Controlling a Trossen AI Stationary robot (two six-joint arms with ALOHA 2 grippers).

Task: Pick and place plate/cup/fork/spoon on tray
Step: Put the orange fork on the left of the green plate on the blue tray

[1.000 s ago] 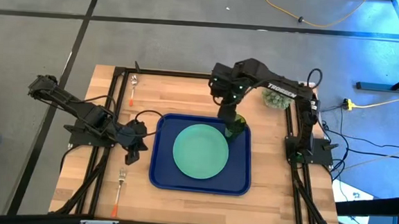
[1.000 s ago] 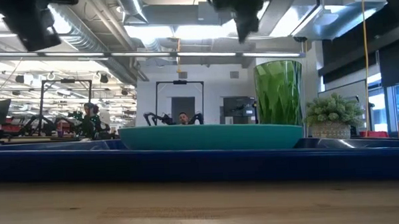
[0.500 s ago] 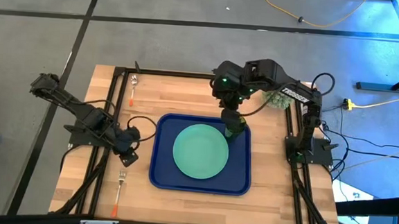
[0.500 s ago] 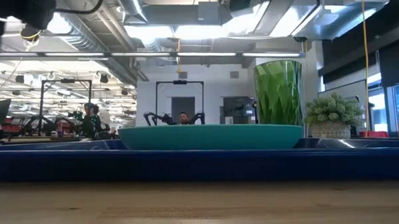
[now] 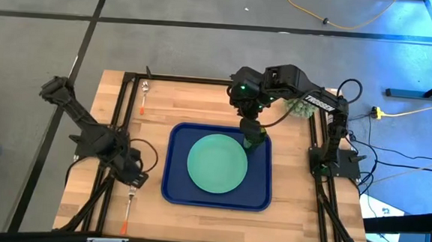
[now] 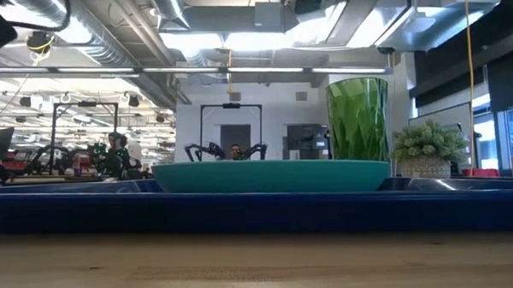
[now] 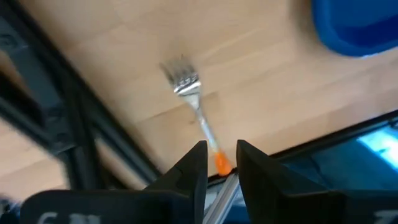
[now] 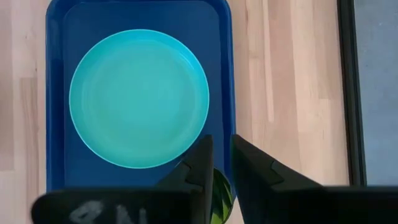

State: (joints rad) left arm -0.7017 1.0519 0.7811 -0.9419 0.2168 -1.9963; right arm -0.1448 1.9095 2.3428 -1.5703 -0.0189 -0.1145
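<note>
Fork (image 5: 129, 203): lower left of high view, on desk (image 5: 202, 98), just below left tool (image 5: 136, 180), fingers apart, empty. Right tool (image 5: 250, 129): above cup (image 5: 255, 137) on tray (image 5: 174, 193); grip cannot be told.

The wooden table (image 5: 285, 215) carries the blue tray (image 5: 176, 186), a fork (image 5: 129, 204), a spoon (image 5: 144, 94) and a small plant (image 5: 301, 107).

Two black jointed arms (image 5: 88, 128), white lettering, trailing black cables.

I see the tray (image 5: 219, 167) from overhead, level from table height, and close through my right wrist
</note>
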